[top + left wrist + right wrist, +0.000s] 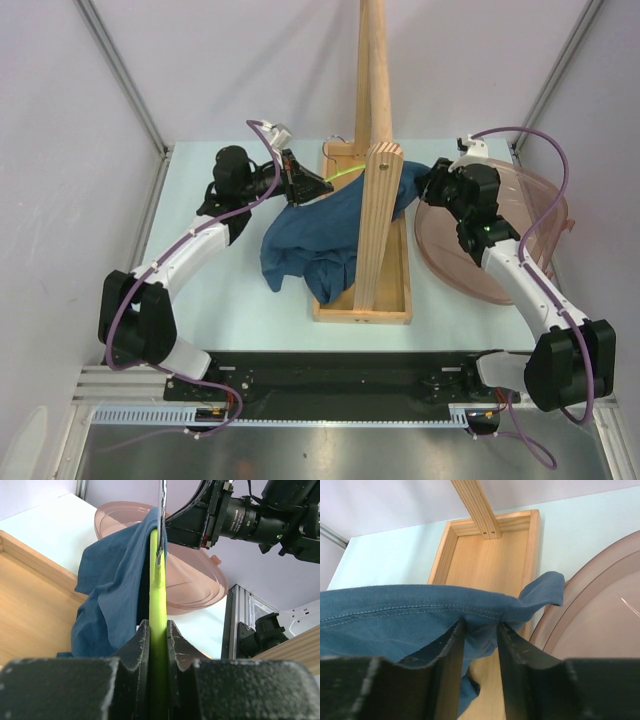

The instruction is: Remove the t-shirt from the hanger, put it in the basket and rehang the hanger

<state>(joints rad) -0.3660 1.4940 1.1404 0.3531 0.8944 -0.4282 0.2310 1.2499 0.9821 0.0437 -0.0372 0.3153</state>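
at the near edge the two arms are curving up from their bases, one on each side of the wooden tray (360, 305). the left gripper (296, 185) is clamping the lime-green hanger (338, 178) by one end. in its wrist view the fingers (137, 650) are pressing flat on the green bar, which is running away from the camera toward its silver hook (161, 510). the right gripper (425, 185) is closing on a fold of the t-shirt (320, 235) on the other side of the post. in its wrist view the stitched hem is running past the parted fingers (445, 665). the dark teal shirt is draping off the hanger, sagging into the tray and over its left wall onto the pale table (230, 300). the upright wooden post (375, 90) is crossing in front of the shirt. to the right, a pink translucent bowl (500, 240) is sitting on the table beside the tray, under the right arm.
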